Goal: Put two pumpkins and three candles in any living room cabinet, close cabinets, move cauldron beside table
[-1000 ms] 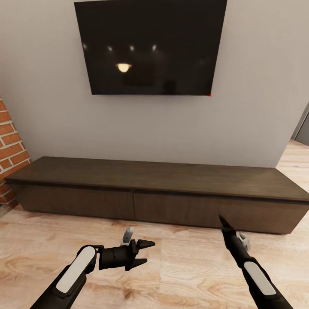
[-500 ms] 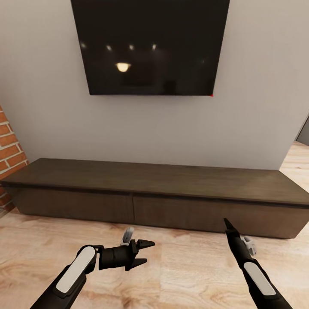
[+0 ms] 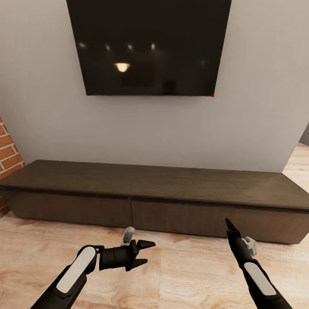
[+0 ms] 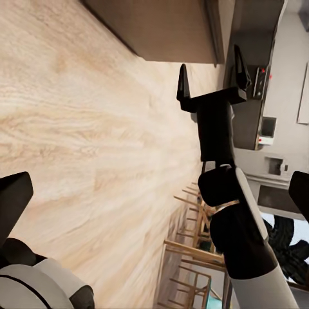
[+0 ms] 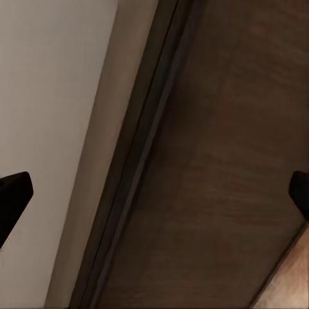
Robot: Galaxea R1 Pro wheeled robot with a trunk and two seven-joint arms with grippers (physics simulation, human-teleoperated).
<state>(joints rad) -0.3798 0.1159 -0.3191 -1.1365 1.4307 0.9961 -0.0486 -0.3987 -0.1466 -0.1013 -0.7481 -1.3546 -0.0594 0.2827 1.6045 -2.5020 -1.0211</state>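
The right pincer point(image 3: 227, 223) points at the cabinet point(image 3: 150, 182), near the upper edge of its right drawer front; its fingers stand well apart in the wrist view, holding nothing. The left pincer point(image 3: 146, 252) hangs over the wood floor point(image 3: 189, 270) ahead of the left drawer front, also spread and empty. The cabinet stands closed against the wall, below the television point(image 3: 148, 45). It is stiff, heavy wood with smooth faces; no handle shows, so the likeliest hold, I judge, is the shadowed lip under the top board.
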